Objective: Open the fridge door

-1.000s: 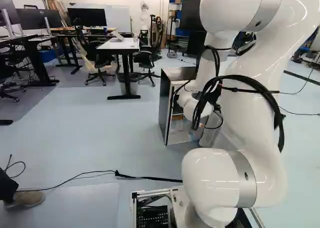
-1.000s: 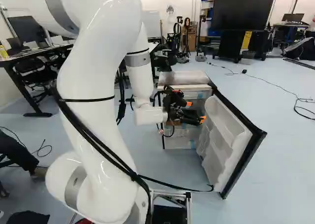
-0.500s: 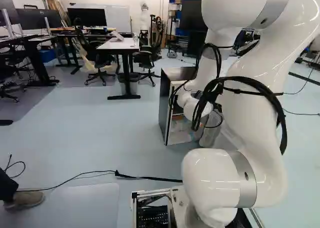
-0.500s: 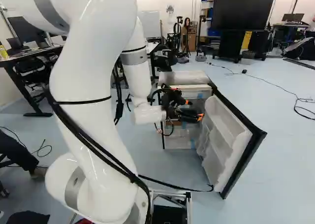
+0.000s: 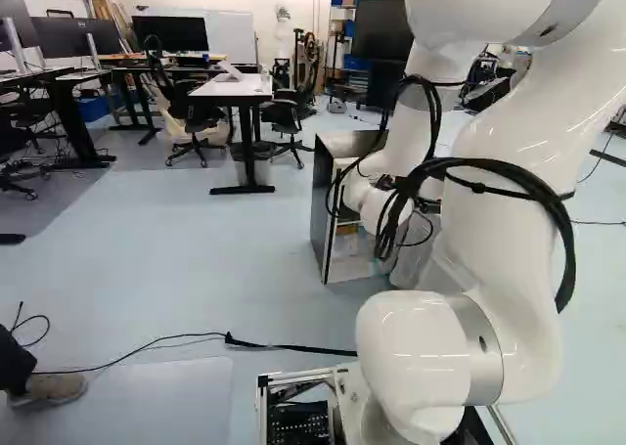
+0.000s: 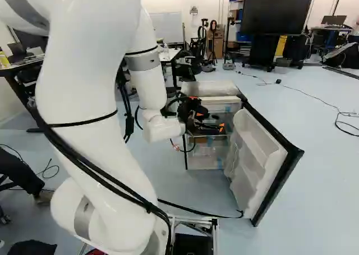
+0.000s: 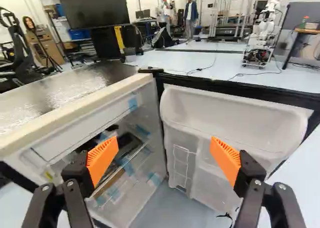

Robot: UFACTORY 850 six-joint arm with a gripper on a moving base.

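Fridge door (image 6: 259, 162) stands wide off the front edge of the fridge cabinet (image 6: 207, 89), end effector (image 7: 163, 160) spread wide, holding nothing; opening looks done, likely only backing away left.

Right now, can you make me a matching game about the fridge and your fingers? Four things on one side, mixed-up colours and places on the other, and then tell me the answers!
Things:
1. Fridge door
2. Finger pads
3. Tape strips
4. Big screen

Colours, places and states:
A. Blue, inside the fridge
B. Swung open
C. Black, standing beyond the fridge
D. Orange, spread apart

Right pairs: 1-B, 2-D, 3-A, 4-C
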